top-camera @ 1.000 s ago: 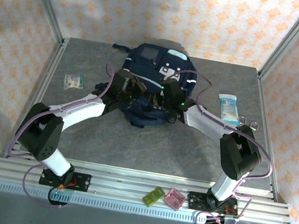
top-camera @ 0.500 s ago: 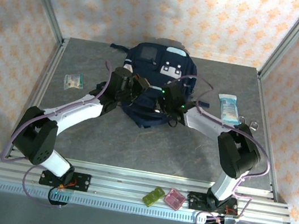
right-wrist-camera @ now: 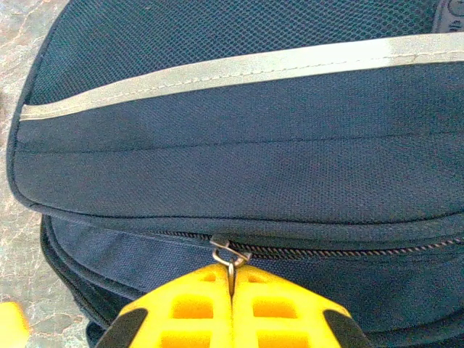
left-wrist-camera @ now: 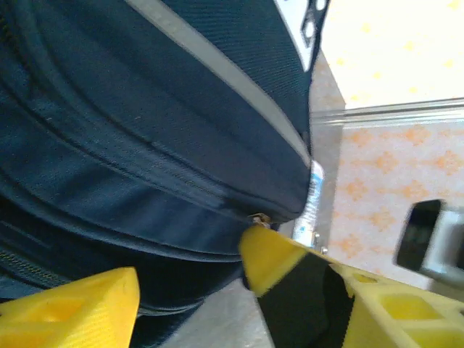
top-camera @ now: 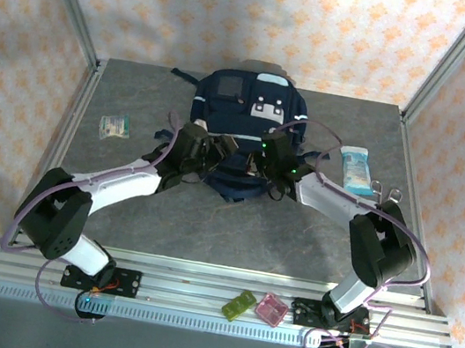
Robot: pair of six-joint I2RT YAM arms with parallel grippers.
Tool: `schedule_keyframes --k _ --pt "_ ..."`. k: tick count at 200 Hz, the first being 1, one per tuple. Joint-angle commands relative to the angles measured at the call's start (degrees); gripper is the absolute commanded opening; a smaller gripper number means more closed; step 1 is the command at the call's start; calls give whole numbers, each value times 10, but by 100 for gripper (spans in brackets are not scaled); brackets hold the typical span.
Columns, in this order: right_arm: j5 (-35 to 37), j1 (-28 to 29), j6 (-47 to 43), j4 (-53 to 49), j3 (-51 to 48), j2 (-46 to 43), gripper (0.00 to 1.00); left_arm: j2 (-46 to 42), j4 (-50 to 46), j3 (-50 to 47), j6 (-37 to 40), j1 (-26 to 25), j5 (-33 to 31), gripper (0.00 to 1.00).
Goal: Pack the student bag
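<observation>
The student bag [top-camera: 247,114], a large navy backpack with white patches and a grey stripe, lies at the back middle of the table. My left gripper [top-camera: 219,149] hovers at its near left edge. In the left wrist view the left gripper [left-wrist-camera: 192,264] is open, its yellow fingers [left-wrist-camera: 272,257] apart with nothing between them, against the bag [left-wrist-camera: 145,130]. My right gripper [top-camera: 265,154] is at the bag's near right side. In the right wrist view the right gripper [right-wrist-camera: 232,279] is shut on the metal zip pull [right-wrist-camera: 230,262] of the bag [right-wrist-camera: 239,145].
A white-and-blue tissue pack [top-camera: 357,166] lies right of the bag, with a small metal object [top-camera: 386,191] just beyond it. A small green-white packet [top-camera: 116,125] lies at the left. A green item [top-camera: 239,305] and a pink one [top-camera: 271,308] rest on the front rail.
My left gripper has opened and let go of the bag. The bag has settled back and flatter. The right gripper stays pinched at the zip, shifted slightly right.
</observation>
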Motion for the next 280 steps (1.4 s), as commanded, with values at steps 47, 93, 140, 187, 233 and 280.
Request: schedule_keyframes --k 47,93,140,187,233,280 --pt "-28 26 -16 55 -1 1 0 66 61 34 -21 -11 -85 72" --pt "-42 32 -20 70 -5 14 0 116 75 58 -20 -9 -105 68" --pt "-48 42 -24 80 -12 28 0 151 88 58 -46 7 -72 9" --pt "-28 44 -27 68 -16 34 0 139 68 58 -41 17 -67 0" --pt "28 13 -26 37 -46 18 0 111 58 27 -35 42 -64 0" --pt "88 -41 -10 23 -89 -3 0 95 39 10 -14 63 -69 0"
